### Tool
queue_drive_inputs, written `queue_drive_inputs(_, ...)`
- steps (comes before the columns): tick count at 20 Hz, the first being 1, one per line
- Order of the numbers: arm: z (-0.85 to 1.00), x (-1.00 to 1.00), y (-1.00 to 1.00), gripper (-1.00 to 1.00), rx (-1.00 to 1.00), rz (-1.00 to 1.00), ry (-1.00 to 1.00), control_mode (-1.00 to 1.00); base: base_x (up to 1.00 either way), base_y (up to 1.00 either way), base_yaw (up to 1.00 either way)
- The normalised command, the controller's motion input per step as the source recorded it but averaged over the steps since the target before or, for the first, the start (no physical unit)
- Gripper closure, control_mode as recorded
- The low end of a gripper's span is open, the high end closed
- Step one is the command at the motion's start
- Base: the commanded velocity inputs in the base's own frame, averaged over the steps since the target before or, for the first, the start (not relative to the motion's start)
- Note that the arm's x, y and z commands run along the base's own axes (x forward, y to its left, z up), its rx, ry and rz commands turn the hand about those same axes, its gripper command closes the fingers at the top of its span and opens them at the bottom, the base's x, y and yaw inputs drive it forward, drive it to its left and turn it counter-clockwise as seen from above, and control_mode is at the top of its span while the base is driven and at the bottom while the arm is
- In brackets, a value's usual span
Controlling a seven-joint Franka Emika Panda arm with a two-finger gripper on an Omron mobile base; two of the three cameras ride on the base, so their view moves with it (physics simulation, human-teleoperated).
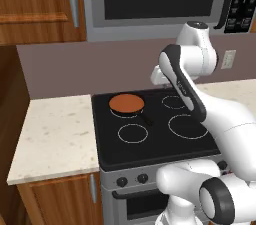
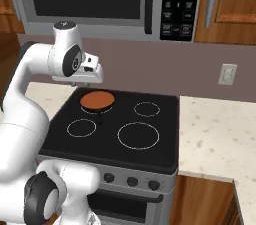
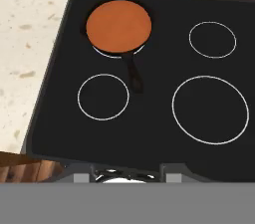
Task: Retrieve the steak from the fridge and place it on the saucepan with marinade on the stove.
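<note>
The pan (image 3: 118,26) sat on the stove's (image 3: 149,118) back-left ring, holding flat orange-brown marinade, its handle pointing toward the front. No steak lay in it. Speckled counter (image 1: 55,134) flanked the stove. The hand (image 2: 92,71) hung above the pan; couldn't tell how its fingers stood.

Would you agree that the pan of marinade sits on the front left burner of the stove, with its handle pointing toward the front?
Not quite: the pan sits on the back left burner, as the hand view shows. Its handle does point toward the front of the stove.
</note>
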Motion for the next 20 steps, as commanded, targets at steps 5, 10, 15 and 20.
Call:
queue_drive_inputs(5, 0.0, -0.06, 0.0, -1.0, 0.0, 0.0, 0.01, 1.0, -0.16, 0.0, 0.0)
queue_drive_inputs(10, 0.0, 0.0, 0.0, -1.0, 0.0, 0.0, 0.0, 1.0, -0.68, 0.07, -0.03)
queue_drive_inputs(15, 0.0, 0.0, 0.0, -1.0, 0.0, 0.0, 0.0, 1.0, -0.59, 0.2, -0.09)
queue_drive_inputs(20, 0.0, 0.0, 0.0, -1.0, 0.0, 0.0, 0.0, 1.0, -0.57, 0.24, -0.09)
